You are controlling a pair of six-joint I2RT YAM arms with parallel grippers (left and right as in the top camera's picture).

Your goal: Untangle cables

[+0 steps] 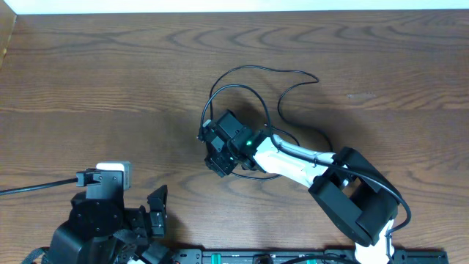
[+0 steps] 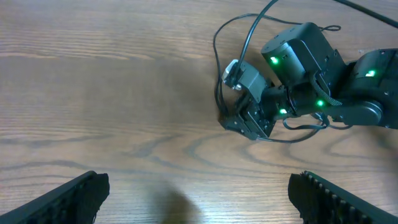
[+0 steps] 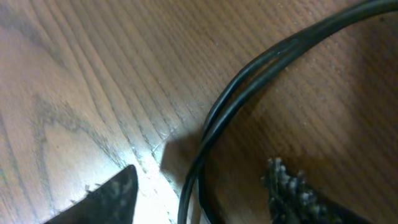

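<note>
The black cable [image 1: 249, 70] lies in thin loops on the wooden table behind my right arm. It also shows in the left wrist view [image 2: 217, 68]. My right gripper [image 1: 218, 163] is down at the table at the loops' near left side. In the right wrist view its fingers [image 3: 202, 183] are open and straddle two black strands [image 3: 249, 81] lying side by side. I cannot make out the white cable. My left gripper [image 1: 157, 209] is wide open and empty [image 2: 199, 199], high at the front left, well away from the cables.
A thick black cable [image 1: 29, 187] runs from the left edge to the left wrist camera. The right arm's body [image 1: 352, 198] reaches across the front right. A rail [image 1: 293, 257] runs along the table's front edge.
</note>
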